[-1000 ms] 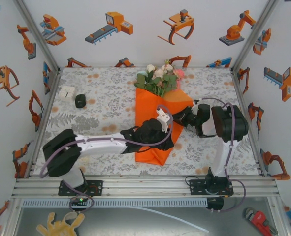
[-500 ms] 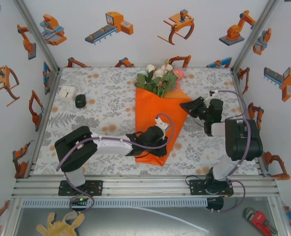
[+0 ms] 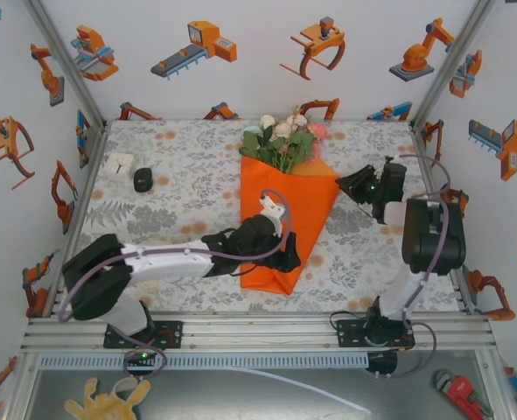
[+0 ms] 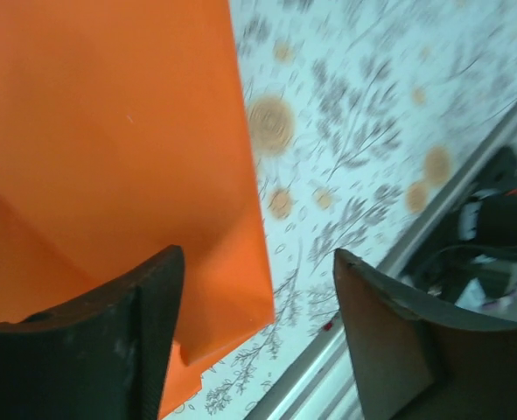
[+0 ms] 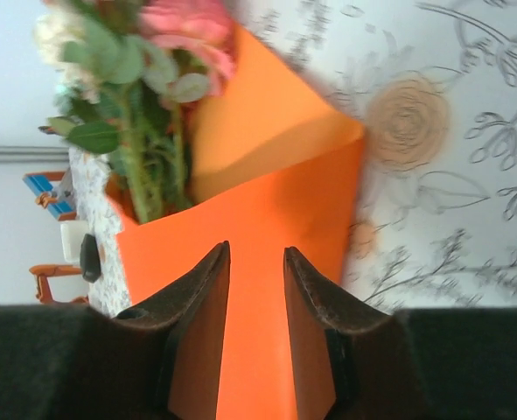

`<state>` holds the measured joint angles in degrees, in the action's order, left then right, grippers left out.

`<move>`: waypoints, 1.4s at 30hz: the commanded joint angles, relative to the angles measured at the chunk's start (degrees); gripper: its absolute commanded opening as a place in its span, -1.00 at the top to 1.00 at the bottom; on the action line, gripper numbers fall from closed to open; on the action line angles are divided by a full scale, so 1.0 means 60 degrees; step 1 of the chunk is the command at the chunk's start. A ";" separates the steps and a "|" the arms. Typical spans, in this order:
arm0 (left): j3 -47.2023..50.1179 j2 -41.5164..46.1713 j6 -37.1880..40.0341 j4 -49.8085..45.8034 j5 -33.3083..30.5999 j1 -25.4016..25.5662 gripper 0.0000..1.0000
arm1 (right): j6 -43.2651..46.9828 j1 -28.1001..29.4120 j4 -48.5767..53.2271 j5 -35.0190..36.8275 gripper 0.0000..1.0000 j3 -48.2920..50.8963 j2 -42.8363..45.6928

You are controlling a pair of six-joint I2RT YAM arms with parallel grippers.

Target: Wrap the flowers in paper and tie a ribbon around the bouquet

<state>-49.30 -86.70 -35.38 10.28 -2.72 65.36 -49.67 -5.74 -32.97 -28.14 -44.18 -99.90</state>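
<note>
The bouquet lies down the middle of the table: pink, white and pale blue flowers (image 3: 284, 136) top a cone of orange paper (image 3: 303, 191) that narrows toward me. My left gripper (image 3: 284, 257) hovers over the cone's lower end. In the left wrist view its jaws (image 4: 258, 262) stand wide open, with the paper's (image 4: 109, 131) corner and bare tablecloth between them. My right gripper (image 3: 347, 184) sits just right of the cone's upper right corner, apart from it. Its jaws (image 5: 256, 254) are parted by a narrow gap with nothing in it, facing the paper (image 5: 275, 201) and flowers (image 5: 144, 79). The ribbon is out of view.
A white block (image 3: 119, 164) and a small black object (image 3: 143, 179) sit at the table's far left. The metal rail (image 3: 258, 332) edges the near side. A thin pale strip (image 3: 310, 391) lies on the floor in front of it.
My right gripper has drawn back from the paper, up and to the right. The right flap now lies folded flat over the cone. My left gripper shifted a little over the cone's lower end.
</note>
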 commanded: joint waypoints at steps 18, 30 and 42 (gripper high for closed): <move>-0.2291 -0.2673 -0.2154 -0.0566 0.2056 -0.2909 -0.41 | 0.0998 0.3372 0.5795 0.1524 0.22 0.3056 0.7563; -0.2093 -0.2415 -0.2801 0.0974 0.2951 -0.2764 1.00 | 0.3135 0.6642 0.7023 0.3516 -0.51 0.3882 1.0655; -0.1933 -0.2459 -0.3587 0.1206 0.2649 -0.2749 1.00 | 0.5752 1.2250 0.3948 0.9261 -0.47 0.3967 0.7256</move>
<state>-60.77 -102.85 -55.31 16.73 14.59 48.77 -19.44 65.73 -2.72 17.37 -18.87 -51.66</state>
